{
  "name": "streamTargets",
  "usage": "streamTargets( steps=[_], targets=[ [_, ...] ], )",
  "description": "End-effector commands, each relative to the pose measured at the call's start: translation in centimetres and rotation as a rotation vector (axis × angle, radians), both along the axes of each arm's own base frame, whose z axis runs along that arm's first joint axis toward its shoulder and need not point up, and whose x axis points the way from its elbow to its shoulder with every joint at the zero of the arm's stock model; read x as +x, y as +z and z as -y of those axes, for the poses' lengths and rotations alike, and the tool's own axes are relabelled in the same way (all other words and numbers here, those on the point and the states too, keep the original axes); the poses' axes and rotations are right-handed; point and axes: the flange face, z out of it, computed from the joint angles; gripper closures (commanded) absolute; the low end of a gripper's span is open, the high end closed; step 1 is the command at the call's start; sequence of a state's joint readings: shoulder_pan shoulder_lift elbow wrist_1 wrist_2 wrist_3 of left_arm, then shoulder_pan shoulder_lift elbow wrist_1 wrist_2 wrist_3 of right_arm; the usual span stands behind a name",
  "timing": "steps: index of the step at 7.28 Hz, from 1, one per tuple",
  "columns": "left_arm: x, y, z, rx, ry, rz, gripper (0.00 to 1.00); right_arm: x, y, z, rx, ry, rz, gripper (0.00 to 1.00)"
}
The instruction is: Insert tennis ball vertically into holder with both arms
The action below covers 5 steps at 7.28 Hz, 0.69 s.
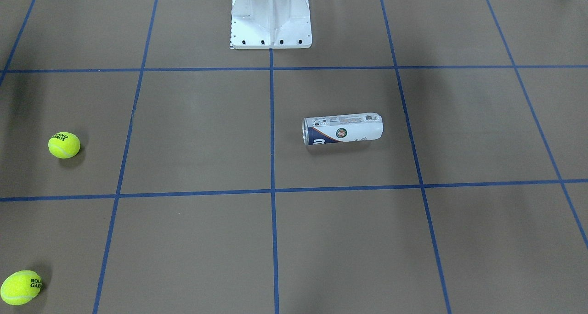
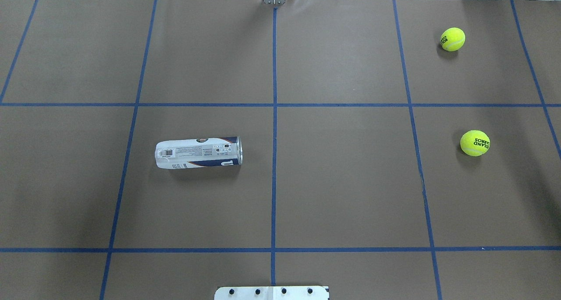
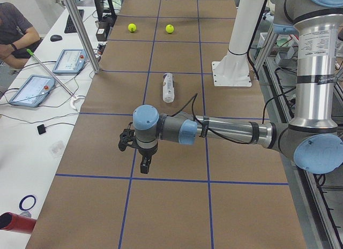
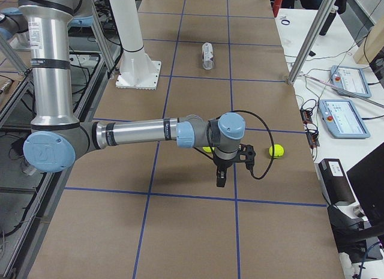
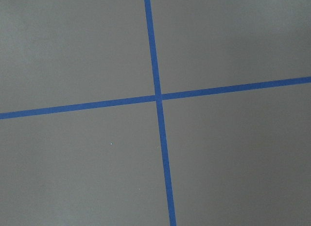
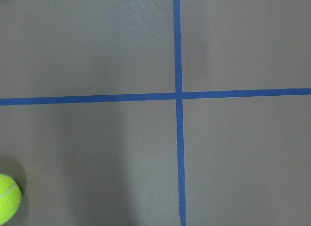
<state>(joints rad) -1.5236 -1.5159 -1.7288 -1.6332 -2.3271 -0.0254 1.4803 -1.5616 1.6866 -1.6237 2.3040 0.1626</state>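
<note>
The holder [image 2: 198,153] lies on its side on the bench [image 2: 342,181], in the robot's left half, just beside the centre tape line [image 2: 274,181]. Its open metal rim faces that line and its closed end points away. The overhead view shows the barcode [image 2: 165,153] and small print on top. The front view shows the other flank with the round emblem [image 1: 341,132].

Both balls sit well apart from the holder, on the robot's right. The near ball [image 2: 475,143] is level with the holder. The far ball [image 2: 452,39] lies close to the bench's far edge.

The arms show only in the side views. From the left end, the left arm [image 3: 225,130] reaches out level above the bench. The left gripper [image 3: 143,168] hangs fingers-down, holds nothing, and is well apart from the holder. I cannot tell how far it is open.

From the right end, the right arm [image 4: 144,134] stretches out the same way. The right gripper [image 4: 219,182] hangs fingers-down near the two balls, touching neither. I cannot tell how far it is open either.

The left wrist view shows only bench and crossing tape. The right wrist view adds the edge of a ball [image 6: 7,199] at its lower left. I cannot tell which ball it is.

The white pedestal [image 1: 271,20] stands at the robot's side. A seated person [image 3: 13,29] shows only in the left-end view.
</note>
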Motion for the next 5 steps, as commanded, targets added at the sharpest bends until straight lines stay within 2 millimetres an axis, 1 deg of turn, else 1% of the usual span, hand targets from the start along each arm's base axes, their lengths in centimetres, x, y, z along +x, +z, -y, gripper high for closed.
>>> streamTargets(
  steps=[1,2,3,4,5],
  targets=[
    [0.1,-0.9,0.4,0.074,0.001,-0.011,0.02,-0.1,-0.1,0.0,-0.003,0.0,0.009,0.01],
    [0.1,-1.0,0.6,0.107,0.0,-0.013,0.03,-0.1,-0.1,0.0,-0.002,-0.001,0.009,0.01],
    [0.5,-1.2,0.5,0.093,0.004,-0.066,0.11,-0.1,0.0,0.0,-0.005,-0.001,0.009,0.01],
    [1.0,-1.7,0.2,0.085,0.022,-0.148,0.15,-0.1,0.0,0.0,-0.006,0.0,0.009,0.01],
    [1.2,-1.9,0.2,0.091,0.03,-0.157,0.18,-0.1,0.0,0.0,-0.006,0.0,0.009,0.01]
  ],
)
